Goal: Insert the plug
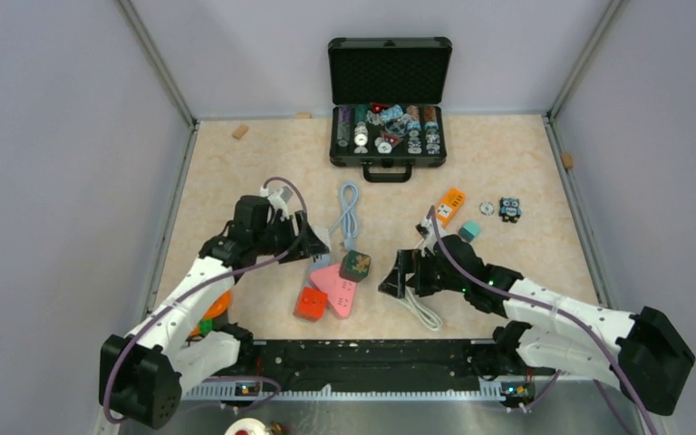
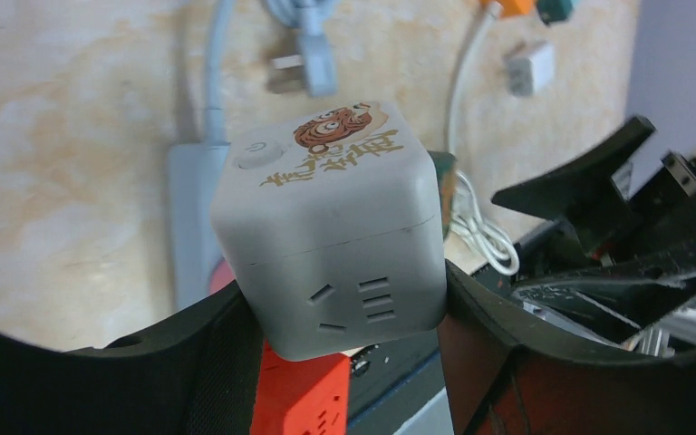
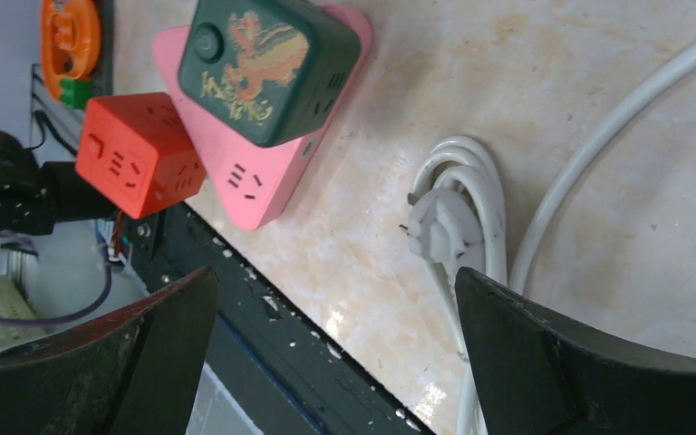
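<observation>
Toward the near edge of the tabletop (image 1: 507,154), slightly right of its middle, the white three-pin plug (image 3: 439,227) lies against its looped white cable (image 3: 485,195), untouched; the right gripper (image 3: 335,290) hangs just above it with its black fingers spread wide, holding nothing; left of the middle, the left gripper (image 2: 344,317) is clamped on a grey cube-shaped plastic socket block (image 2: 326,227) bearing a cartoon sticker, raised off the surface; between the two arms a flat pink power strip (image 3: 263,172) lies by the near edge, a dark green socket cube (image 3: 267,68) resting on its far end, a red socket cube (image 3: 136,159) just beside it
</observation>
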`<state>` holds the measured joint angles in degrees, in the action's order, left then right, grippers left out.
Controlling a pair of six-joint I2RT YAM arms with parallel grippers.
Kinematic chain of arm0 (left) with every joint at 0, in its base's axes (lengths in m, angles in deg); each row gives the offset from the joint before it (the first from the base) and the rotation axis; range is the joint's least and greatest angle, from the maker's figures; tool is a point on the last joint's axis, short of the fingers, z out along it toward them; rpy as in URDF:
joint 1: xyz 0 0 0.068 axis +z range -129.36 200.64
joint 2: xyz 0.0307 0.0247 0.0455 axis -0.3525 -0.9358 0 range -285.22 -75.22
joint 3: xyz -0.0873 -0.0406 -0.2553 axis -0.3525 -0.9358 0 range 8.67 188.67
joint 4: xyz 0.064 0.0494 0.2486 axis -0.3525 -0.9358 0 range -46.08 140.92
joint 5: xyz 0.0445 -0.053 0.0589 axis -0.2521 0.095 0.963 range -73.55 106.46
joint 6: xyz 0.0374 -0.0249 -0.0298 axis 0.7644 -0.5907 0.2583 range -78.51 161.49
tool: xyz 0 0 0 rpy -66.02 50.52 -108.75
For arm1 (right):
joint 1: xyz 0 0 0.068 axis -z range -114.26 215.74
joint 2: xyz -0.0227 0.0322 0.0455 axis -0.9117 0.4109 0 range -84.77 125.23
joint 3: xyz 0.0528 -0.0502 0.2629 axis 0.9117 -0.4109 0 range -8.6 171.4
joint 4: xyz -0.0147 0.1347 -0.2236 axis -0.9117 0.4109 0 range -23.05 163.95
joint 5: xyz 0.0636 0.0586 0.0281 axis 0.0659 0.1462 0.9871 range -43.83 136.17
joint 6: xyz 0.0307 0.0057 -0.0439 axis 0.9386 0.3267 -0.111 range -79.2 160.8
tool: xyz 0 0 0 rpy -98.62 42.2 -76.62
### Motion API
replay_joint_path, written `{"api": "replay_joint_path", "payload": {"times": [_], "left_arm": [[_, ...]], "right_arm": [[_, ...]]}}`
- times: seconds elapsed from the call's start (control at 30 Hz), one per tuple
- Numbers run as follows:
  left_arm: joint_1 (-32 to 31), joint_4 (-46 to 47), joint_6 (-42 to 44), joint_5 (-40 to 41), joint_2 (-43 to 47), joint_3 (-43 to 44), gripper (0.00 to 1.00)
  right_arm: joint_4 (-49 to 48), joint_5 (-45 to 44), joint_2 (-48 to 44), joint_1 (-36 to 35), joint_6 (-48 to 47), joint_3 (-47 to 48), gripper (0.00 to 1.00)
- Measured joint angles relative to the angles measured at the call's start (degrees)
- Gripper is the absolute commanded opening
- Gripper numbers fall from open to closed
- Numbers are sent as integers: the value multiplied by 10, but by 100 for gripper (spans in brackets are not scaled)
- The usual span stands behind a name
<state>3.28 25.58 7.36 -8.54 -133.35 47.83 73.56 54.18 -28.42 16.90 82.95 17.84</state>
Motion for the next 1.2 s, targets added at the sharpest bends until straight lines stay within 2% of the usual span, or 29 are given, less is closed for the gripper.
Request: {"api": "replay_joint_path", "payload": {"times": [0.3, 0.47, 0.9, 1.2], "left_arm": [[-43, 63, 26, -92, 11, -3, 0], [-65, 72, 36, -94, 37, -4, 0], [-217, 14, 79, 103, 32, 6, 0], [-363, -6, 115, 207, 5, 45, 0]], "right_arm": [[-35, 43, -84, 0, 1, -29, 99], [-51, 49, -89, 0, 5, -29, 99], [-25, 49, -63, 11, 49, -12, 99], [-12, 90, -60, 37, 78, 1, 99]]}}
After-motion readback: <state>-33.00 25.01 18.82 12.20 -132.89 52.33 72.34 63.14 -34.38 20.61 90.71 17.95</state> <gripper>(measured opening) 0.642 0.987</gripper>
